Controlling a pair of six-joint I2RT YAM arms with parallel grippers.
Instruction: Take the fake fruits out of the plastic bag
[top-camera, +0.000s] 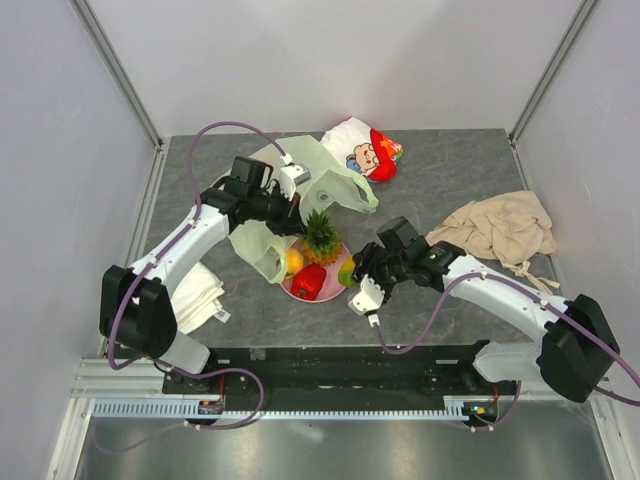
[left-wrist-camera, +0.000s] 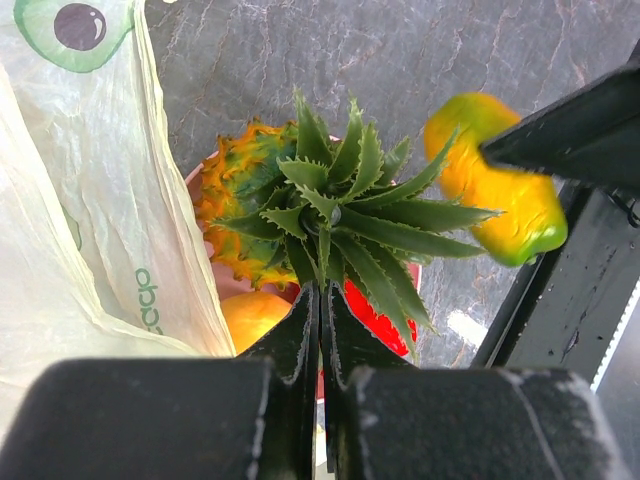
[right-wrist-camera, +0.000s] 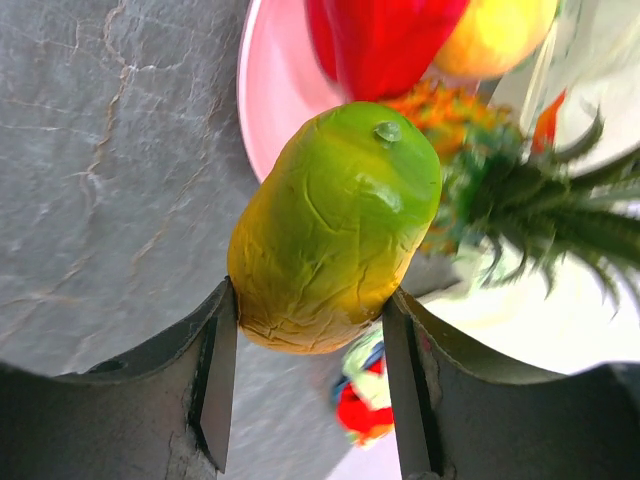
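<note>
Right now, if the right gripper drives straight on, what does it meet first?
Its held mango would likely meet the pink plate rim first, red pepper just beyond; height is unclear.

In the left wrist view the mango is blurred and the red pepper only a sliver under the crown of the pineapple. The right tool grips the mango, not merely flanks it.

The pink plate was hemmed in: bag against its left side, upright pineapple at its back under the closed left gripper, right gripper clasping the mango at its right rim. Bare table lay open behind the plate, between the bag and the beige cloth.
</note>
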